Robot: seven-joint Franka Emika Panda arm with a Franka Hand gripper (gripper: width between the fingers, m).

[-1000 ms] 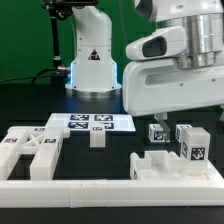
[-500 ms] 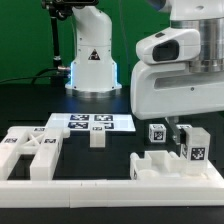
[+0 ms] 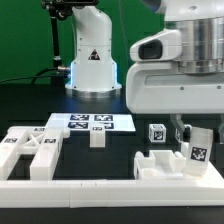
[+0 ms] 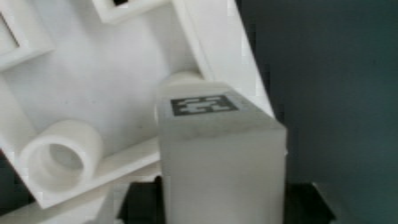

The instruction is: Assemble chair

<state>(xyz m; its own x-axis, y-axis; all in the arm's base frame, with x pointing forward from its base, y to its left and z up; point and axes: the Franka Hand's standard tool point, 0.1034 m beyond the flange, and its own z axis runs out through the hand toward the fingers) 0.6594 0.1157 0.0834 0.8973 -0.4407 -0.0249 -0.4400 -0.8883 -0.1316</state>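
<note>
A white tagged leg block [image 3: 197, 148] stands at the exterior view's right, just right of a white notched chair piece [image 3: 160, 166]. My gripper [image 3: 195, 135] holds the block from above. One dark finger [image 3: 178, 131] shows beside it. In the wrist view the leg block [image 4: 222, 150] fills the space between both dark fingers [image 4: 146, 203], which press on its two sides. A white part with a round hole [image 4: 63, 160] lies to its left. The flat chair panel with cut-outs [image 3: 30, 152] lies at the exterior view's left.
A small tagged cube [image 3: 157, 132] stands close to the held block. A small tagged block [image 3: 97, 139] sits in front of the marker board [image 3: 90, 122]. The long white border rail [image 3: 110, 190] runs along the front. The arm's base [image 3: 92, 60] stands behind.
The gripper shifted slightly sideways at the leg block and its jaws closed in from wide open onto the block's sides. The block now leans slightly.
</note>
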